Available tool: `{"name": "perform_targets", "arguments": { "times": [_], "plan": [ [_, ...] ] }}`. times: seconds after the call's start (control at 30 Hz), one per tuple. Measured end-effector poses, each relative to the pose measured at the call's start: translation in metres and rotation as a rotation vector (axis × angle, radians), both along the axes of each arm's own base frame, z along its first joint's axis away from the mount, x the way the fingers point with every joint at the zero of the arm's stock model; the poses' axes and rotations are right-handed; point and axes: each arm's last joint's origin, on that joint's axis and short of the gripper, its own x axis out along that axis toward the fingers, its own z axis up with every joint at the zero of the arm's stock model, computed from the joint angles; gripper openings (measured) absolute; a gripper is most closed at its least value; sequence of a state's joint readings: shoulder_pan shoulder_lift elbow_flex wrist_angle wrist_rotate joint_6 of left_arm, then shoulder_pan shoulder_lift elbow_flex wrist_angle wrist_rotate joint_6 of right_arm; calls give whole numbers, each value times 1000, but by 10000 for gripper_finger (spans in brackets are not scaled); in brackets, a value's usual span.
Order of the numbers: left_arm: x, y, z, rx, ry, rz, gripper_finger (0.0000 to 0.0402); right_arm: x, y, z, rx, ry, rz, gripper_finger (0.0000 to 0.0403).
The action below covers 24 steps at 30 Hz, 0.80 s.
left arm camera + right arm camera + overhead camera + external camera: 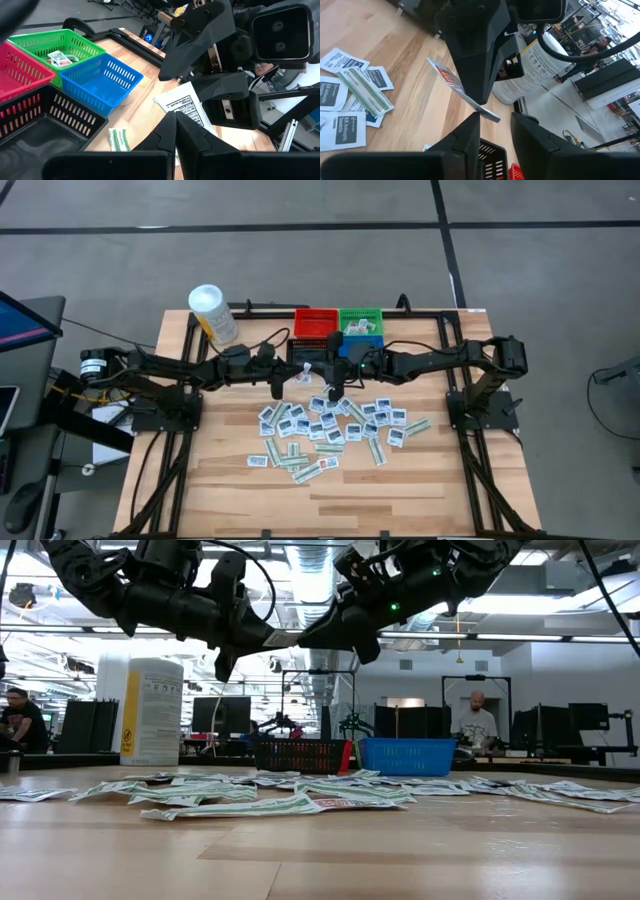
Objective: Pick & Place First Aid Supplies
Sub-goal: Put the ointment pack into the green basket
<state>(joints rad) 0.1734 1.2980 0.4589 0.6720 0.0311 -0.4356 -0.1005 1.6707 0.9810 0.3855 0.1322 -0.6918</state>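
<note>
A white square packet with dark print [184, 106] is held in the air over the table's middle by my left gripper [175, 121], which is shut on it. My right gripper [495, 122] faces it from the right, open. Its fingers stand on either side of the packet's free end [487, 112], and I cannot tell whether they touch it. In the low view the two grippers meet tip to tip at the packet [285, 638]. Many more packets and pale green strips [330, 425] lie flat on the table below. My left gripper pinches the white square packet between its two fingers by the near edge [176, 114]. It comes in about level from the table's left. The packet is lifted clear of the table and sticks out beyond the fingertips toward the right gripper.
Red [316, 322], green [360, 318], blue [100, 80] and black [45, 125] bins stand in a cluster at the far edge; the green one holds a packet [60, 59]. A white tub with a yellow label [212, 312] stands far left. People sit beyond the table.
</note>
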Motion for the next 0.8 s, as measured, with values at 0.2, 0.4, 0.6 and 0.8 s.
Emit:
{"name": "perform_targets", "arguments": {
  "times": [0.2, 0.4, 0.6, 0.8],
  "plan": [
    [0, 1, 0, 0, 0, 2, 7, 0, 0, -1, -14, 11, 5, 55],
    [0, 1, 0, -1, 3, 2, 7, -1, 0, -2, -91, 50, 32, 6],
    [0, 1, 0, 0, 4, 1, 7, -1, 1, -3, -91, 63, 34, 2],
    [0, 1, 0, 0, 3, 5, 7, -1, 1, -3, -92, 64, 34, 1]
  ]
}}
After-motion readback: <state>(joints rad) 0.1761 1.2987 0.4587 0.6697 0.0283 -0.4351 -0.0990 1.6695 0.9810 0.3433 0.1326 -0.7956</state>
